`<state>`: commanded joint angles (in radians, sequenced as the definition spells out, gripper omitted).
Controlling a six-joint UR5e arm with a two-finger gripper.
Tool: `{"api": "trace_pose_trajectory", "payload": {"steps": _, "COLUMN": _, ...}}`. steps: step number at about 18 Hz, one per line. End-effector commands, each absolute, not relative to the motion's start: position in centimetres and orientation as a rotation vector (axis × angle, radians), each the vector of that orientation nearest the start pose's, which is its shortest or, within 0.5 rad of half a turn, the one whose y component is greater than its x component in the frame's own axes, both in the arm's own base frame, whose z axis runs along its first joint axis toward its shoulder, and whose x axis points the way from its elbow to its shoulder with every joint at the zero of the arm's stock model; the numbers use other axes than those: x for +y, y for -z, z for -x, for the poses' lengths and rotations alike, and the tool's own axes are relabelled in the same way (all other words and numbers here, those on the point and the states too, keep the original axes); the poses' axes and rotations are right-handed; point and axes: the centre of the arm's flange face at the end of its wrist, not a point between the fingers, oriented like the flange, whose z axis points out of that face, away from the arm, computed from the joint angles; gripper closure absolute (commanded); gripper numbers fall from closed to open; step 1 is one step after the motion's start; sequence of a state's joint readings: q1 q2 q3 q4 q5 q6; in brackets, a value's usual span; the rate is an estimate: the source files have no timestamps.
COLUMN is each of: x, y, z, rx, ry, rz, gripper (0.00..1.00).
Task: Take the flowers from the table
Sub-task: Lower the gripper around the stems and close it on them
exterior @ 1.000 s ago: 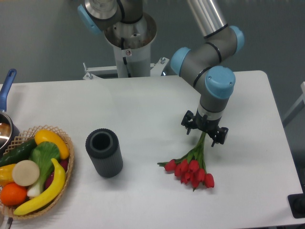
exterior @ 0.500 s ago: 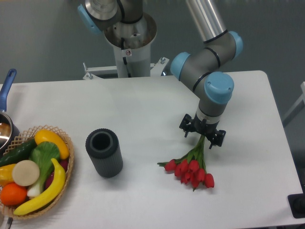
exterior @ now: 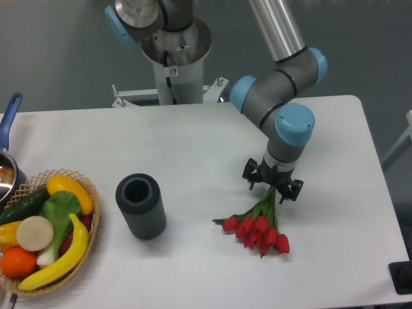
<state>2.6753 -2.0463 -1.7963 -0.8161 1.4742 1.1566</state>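
Note:
The flowers [exterior: 257, 230], a bunch of red tulips on thin green stems, lie on the white table [exterior: 193, 135] right of centre. The heads point toward the front edge and the stems run back up under the arm's wrist. My gripper [exterior: 273, 185] hangs straight down over the upper stem ends. Its black fingers are spread to either side of the stems and it looks open. The fingertips are in view, with the stems between them.
A dark ribbed cylinder vase [exterior: 140, 206] stands upright left of the flowers. At the front left, a wicker basket [exterior: 92, 222] holds a banana [exterior: 61, 257] and other produce. A blue-handled pot [exterior: 8, 161] sits at the left edge. The robot base [exterior: 175, 51] is behind the table.
The gripper has shifted slightly left and lower over the stems. The flowers lie where they were.

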Motion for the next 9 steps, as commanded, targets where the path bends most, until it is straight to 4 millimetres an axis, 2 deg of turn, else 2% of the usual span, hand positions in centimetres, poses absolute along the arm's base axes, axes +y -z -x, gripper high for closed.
{"api": "trace_pose_trajectory", "payload": {"steps": 3, "x": 39.70, "y": -19.47, "z": 47.09, "rx": 0.083, "ry": -0.013, "rz": 3.030, "gripper": 0.46}}
{"api": "trace_pose_trajectory", "payload": {"steps": 4, "x": 39.70, "y": -19.47, "z": 47.09, "rx": 0.085, "ry": -0.013, "rz": 3.029, "gripper": 0.52}}
{"api": "trace_pose_trajectory", "payload": {"steps": 7, "x": 39.70, "y": -19.56, "z": 47.08, "rx": 0.088, "ry": -0.016, "rz": 3.029, "gripper": 0.60}}
{"api": "trace_pose_trajectory", "payload": {"steps": 9, "x": 39.74, "y": -19.77, "z": 47.17, "rx": 0.088, "ry": -0.022, "rz": 3.027, "gripper": 0.62}}
